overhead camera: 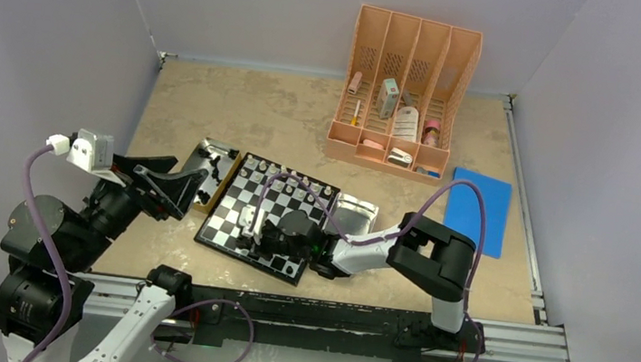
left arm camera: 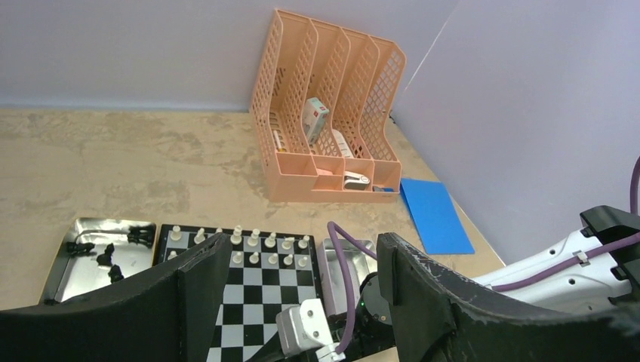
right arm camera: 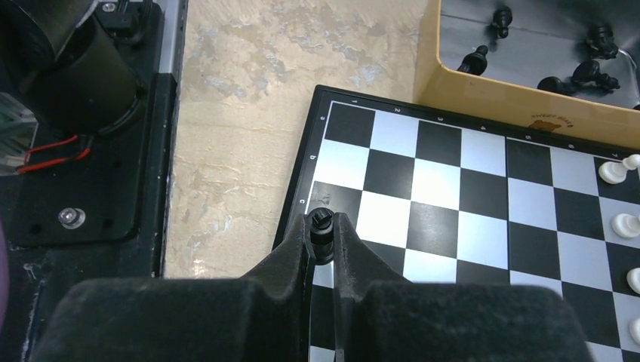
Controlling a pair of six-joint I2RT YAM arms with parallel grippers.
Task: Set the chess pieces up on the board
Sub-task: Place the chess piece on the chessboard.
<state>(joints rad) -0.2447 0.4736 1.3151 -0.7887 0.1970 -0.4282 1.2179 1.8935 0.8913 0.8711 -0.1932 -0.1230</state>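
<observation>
right arm point(overhead camera: 382, 247) low across board point(overhead camera: 226, 220), fingers point(right arm camera: 287, 264) pinching piece point(right arm camera: 322, 226)

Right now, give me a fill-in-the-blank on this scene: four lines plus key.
1. The right gripper is shut on a ___ piece.
2. The left gripper is ___ and holds nothing.
3. The spare black pieces lie in a metal ___ beside the board.
4. The far-row pieces on the board are ___.
Missing words: black; open; tray; white.
</observation>
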